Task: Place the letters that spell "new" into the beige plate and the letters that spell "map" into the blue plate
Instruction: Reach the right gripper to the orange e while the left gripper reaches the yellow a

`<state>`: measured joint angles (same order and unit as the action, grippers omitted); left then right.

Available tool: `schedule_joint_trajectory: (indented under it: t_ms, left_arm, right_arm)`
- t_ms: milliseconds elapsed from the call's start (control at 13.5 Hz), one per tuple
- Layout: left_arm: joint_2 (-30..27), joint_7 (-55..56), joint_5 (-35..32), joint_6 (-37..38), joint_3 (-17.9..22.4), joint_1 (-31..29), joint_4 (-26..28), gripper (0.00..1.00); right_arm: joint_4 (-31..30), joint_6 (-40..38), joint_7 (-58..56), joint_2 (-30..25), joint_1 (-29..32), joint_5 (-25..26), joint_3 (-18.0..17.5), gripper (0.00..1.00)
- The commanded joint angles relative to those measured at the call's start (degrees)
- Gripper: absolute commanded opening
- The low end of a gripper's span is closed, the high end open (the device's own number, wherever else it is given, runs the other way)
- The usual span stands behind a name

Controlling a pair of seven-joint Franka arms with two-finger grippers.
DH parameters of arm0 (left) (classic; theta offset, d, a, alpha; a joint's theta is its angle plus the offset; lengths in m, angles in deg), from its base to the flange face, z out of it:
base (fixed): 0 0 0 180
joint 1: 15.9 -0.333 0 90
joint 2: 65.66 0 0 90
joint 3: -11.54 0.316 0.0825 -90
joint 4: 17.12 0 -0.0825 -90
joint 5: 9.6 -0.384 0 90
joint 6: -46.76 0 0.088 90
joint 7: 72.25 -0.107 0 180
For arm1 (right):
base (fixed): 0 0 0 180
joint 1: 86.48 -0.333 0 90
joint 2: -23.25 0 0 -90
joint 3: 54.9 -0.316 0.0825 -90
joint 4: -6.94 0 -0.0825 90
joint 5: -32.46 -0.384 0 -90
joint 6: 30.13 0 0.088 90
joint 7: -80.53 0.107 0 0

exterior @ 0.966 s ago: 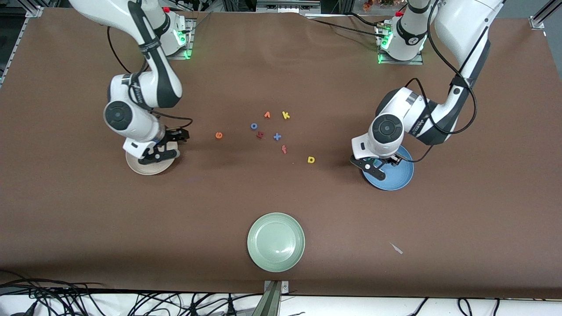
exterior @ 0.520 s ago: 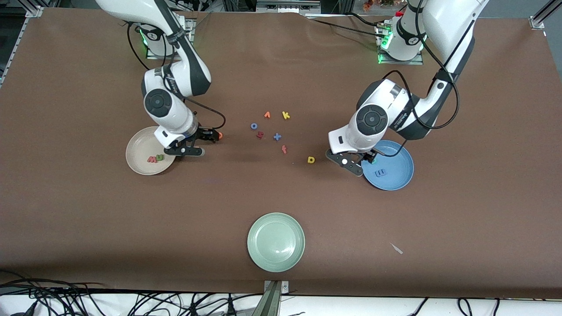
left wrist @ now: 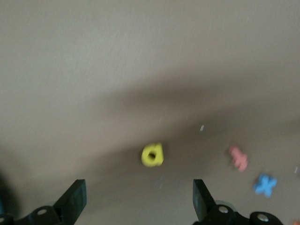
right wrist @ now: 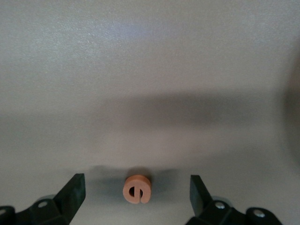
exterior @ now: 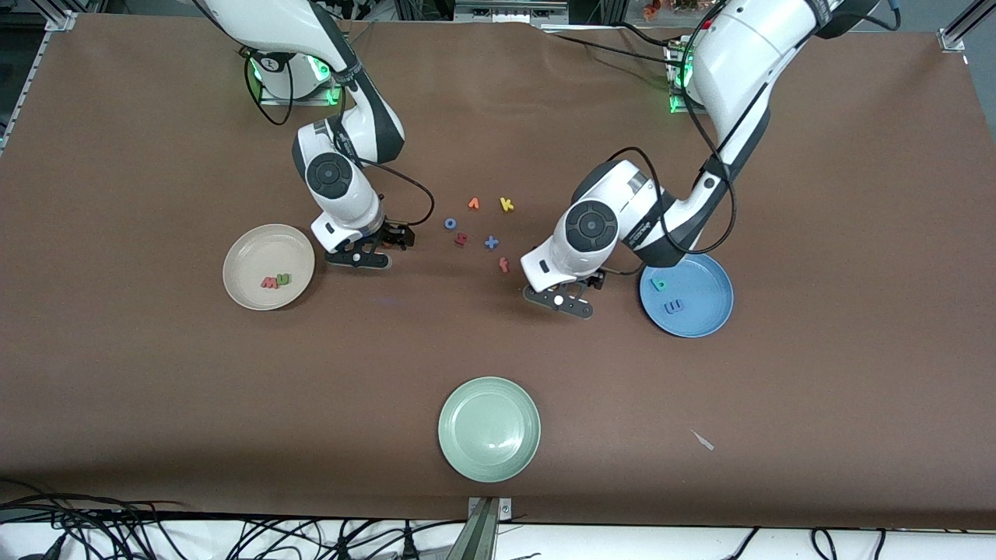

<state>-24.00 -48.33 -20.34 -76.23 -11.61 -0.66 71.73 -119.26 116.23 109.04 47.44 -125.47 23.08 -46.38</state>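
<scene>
Both grippers are open wide and empty: right gripper (right wrist: 136,199) sits over the orange "e" (right wrist: 137,189) on the table (exterior: 156,389) beside the beige plate (exterior: 247,292) (w and n already in), left gripper (left wrist: 136,199) over the yellow "a" (left wrist: 152,154) near the blue plate (exterior: 712,315) (m and p in). Centre each letter between the fingers, drop straight down, close gently since the foam is tiny. Pink letter (left wrist: 239,158) and blue "x" (left wrist: 265,184) lie near the "a" but look clear; green plate (exterior: 489,428) is well away.
</scene>
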Motion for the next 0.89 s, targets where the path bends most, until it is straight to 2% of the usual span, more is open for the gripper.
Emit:
schedule_joint_trajectory:
  t_ms: [0,446,669,817]
  left_arm:
    - [2.37,1.48,0.37,-2.77,0.91,0.49,-0.96,1.0]
    - [4.66,5.16,-1.82,-2.95,1.35,2.51,-0.26,0.99]
    - [5.01,6.22,-6.73,-2.95,1.53,3.21,0.8,0.89]
    - [5.27,6.75,-7.19,-2.95,1.53,3.3,0.89,0.76]
  right_arm:
    - [-1.15,0.95,-0.12,-0.55,-0.47,-0.73,0.18,0.89]
    - [-1.77,0.95,-0.56,-0.46,-0.65,-0.64,0.0,0.66]
    - [-1.68,1.04,-0.56,-0.2,-0.56,-0.64,-1.05,0.58]
    - [-1.68,1.04,-0.74,-0.11,-0.56,-0.47,-1.05,0.54]
